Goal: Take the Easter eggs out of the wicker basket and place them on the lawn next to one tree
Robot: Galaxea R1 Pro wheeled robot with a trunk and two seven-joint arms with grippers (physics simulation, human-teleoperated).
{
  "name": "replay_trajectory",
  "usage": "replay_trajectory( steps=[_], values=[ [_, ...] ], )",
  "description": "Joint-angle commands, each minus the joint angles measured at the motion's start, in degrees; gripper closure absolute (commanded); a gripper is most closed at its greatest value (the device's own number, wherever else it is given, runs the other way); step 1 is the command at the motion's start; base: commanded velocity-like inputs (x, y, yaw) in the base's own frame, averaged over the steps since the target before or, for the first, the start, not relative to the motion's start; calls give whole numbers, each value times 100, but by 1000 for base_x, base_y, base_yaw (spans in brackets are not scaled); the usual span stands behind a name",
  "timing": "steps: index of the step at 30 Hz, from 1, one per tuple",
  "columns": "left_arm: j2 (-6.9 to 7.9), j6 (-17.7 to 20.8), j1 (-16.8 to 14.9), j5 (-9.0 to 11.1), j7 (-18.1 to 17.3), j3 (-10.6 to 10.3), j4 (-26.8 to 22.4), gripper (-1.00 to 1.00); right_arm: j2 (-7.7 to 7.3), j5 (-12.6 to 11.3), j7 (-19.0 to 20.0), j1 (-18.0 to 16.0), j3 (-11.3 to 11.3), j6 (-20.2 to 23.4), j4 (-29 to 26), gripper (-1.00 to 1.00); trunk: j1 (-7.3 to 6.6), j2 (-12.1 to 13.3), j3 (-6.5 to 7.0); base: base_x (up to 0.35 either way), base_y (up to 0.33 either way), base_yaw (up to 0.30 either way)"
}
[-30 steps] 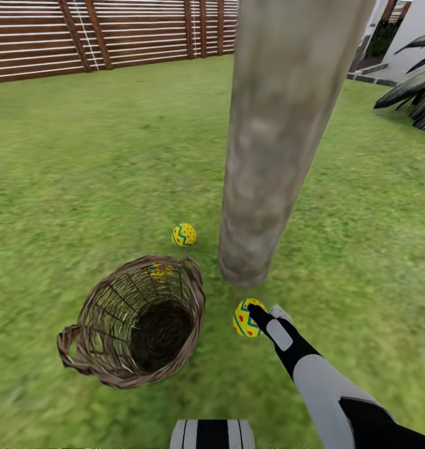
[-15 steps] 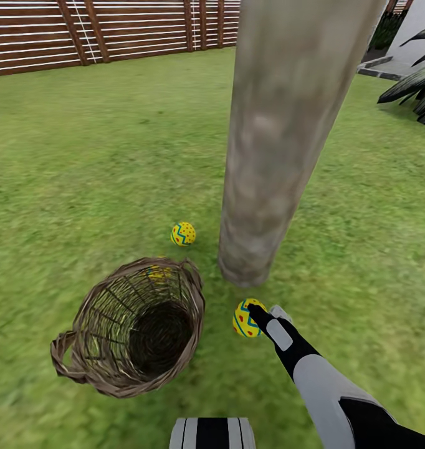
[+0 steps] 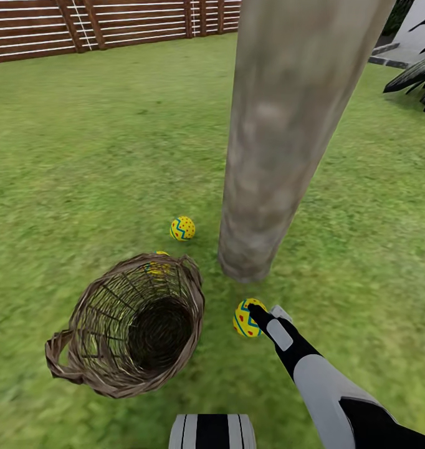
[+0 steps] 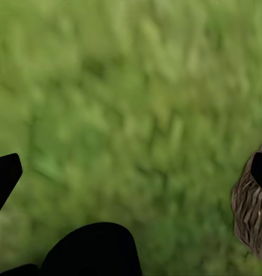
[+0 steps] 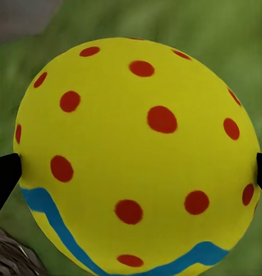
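Head view: vs 0.5 s ago, fence [image 3: 81, 28] slid up-frame (cam tilted); right gripper [image 3: 257, 313] still clamps egg [image 3: 245, 318] by trunk [image 3: 281, 137]; left gripper [image 4: 131, 167] fingers spread.

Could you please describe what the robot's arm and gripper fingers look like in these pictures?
The right arm has pale grey shells with black joints and a light grey panel near the wrist. The right gripper ends in slim black fingers; the left gripper's fingers are black too.
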Motion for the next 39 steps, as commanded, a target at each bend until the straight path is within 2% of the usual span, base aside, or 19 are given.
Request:
replay_trajectory(
  steps=[1,9,13,18,24,27,31,32,39],
  values=[
    [-9,33,0,11,2,2,-57,-100,2,-45,-29,1,-7,25,-16,100,-1,-1,-3,0,0,0],
    [-125,0,8,-57,36,11,-154,-100,2,-44,-29,1,-8,25,-16,100,-1,-1,-3,90,0,0],
    [-103,18,7,-33,22,32,-75,-100,2,-44,-29,1,-5,25,-16,100,-1,-1,-3,76,0,0],
    [-108,77,3,32,15,54,-92,-100,2,-45,-29,1,-4,25,-16,100,12,-8,-114,10,0,0],
    [-114,86,4,45,-1,56,-120,-100,2,-45,-29,1,-8,25,-16,100,12,-8,-114,1,0,0],
    [-116,92,2,37,4,44,-147,-100,2,-45,-29,1,-7,31,-16,100,20,-12,-180,0,0,0],
    [-121,95,6,39,-1,54,-165,-100,2,-45,-29,1,-7,34,-16,100,20,-12,-180,0,0,0],
    [-122,95,6,39,-2,55,-166,-100,2,-45,-32,1,-7,34,-16,-100,20,-12,-180,0,0,0],
    [-136,54,6,-10,13,53,-138,-100,-6,-45,-38,1,-8,32,-19,-100,20,-12,-180,0,0,0]
  ],
)
